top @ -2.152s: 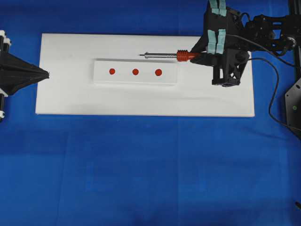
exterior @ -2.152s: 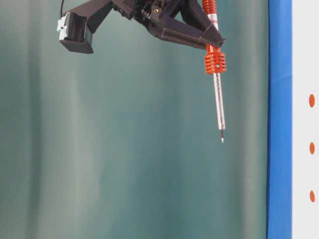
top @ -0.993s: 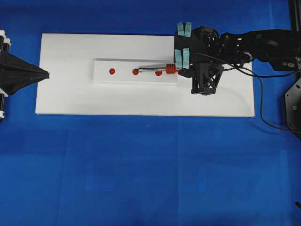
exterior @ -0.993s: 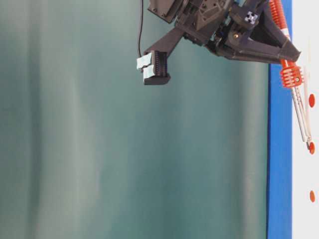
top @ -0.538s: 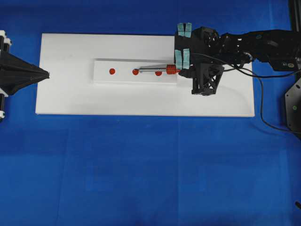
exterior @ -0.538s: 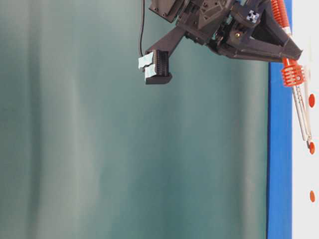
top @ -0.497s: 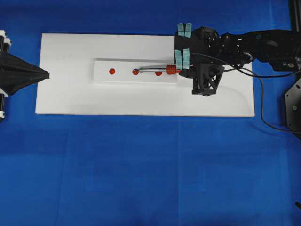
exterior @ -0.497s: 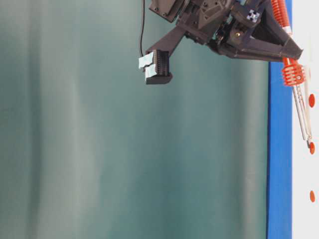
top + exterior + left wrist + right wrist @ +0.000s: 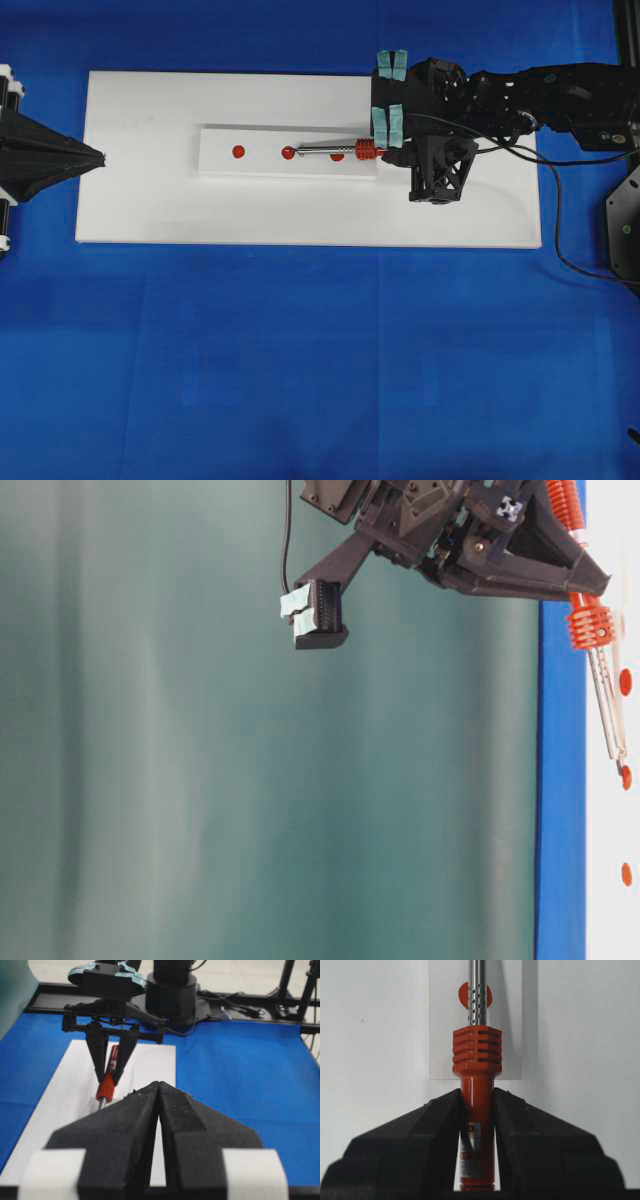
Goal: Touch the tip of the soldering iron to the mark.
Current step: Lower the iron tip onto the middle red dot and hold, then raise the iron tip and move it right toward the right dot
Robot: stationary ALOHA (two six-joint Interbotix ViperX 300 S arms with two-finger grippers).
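From the overhead view, your right gripper (image 9: 384, 151) pinches the soldering iron (image 9: 362, 150) by its handle, with the shaft lying along the white strip (image 9: 260, 166). The mark (image 9: 337, 158) is the middle dot, and the shaft crosses right over the end dot nearest that gripper. The tip sits further along, at the middle dot (image 9: 287, 153), so as things lie you are on the right dot. The left gripper (image 9: 92, 157) rests at the far edge of the white board (image 9: 150, 210), well apart from the work.

In the table-level view, the iron slants down from the gripper, and its point meets the strip at or just beside the middle dot. You cannot tell from here whether it truly touches. The mark (image 9: 625, 681) lies at the iron's tip.

In the left wrist view, the left fingers (image 9: 125, 1125) are pressed together on nothing. Leave that arm out of this.

In the right wrist view, your two pads clamp the red handle squarely below the collar, and the end dot shows as red on both sides of the shaft.

To do this step well, keep the tip where it is, at the mark, and hold still. Keep the grip firm so the handle does not slip or pivot.
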